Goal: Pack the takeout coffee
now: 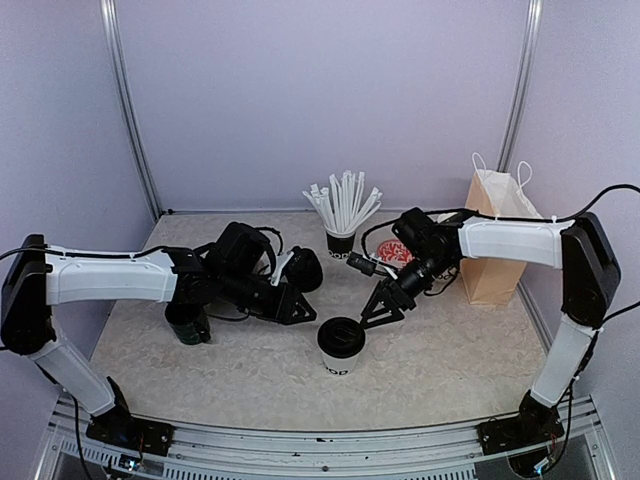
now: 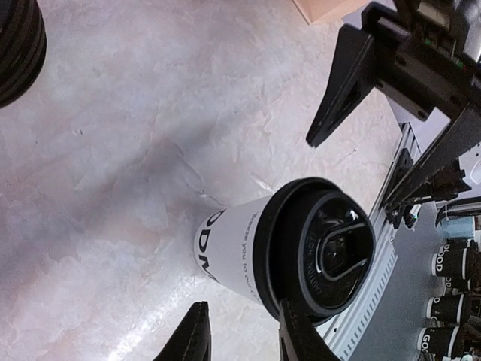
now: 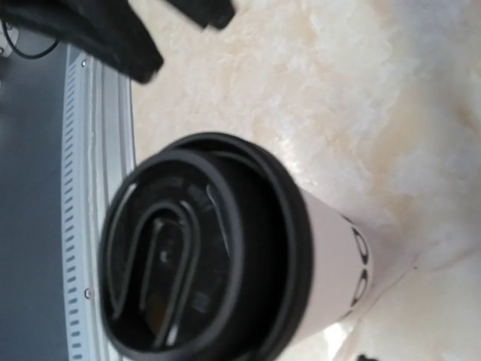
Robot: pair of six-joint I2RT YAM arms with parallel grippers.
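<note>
The takeout coffee [image 1: 341, 347] is a white paper cup with black lettering and a flat black lid, standing upright on the table near the front middle. It shows in the left wrist view [image 2: 301, 256] and the right wrist view [image 3: 225, 278]. My left gripper [image 1: 300, 310] is open and empty just left of the cup; one of its fingers [image 2: 301, 338] overlaps the lid's edge in that view. My right gripper [image 1: 380, 310] is open and empty just above and right of the cup, and its spread fingers show in the left wrist view [image 2: 353, 171]. Neither gripper holds the cup.
A brown paper bag [image 1: 497, 240] with white handles stands at the back right. A black cup of white straws [image 1: 341, 225] stands at the back middle, with a red-patterned item [image 1: 395, 252] beside it. A dark green mug [image 1: 187, 322] is under my left arm. A metal rail [image 1: 330, 440] runs along the front edge.
</note>
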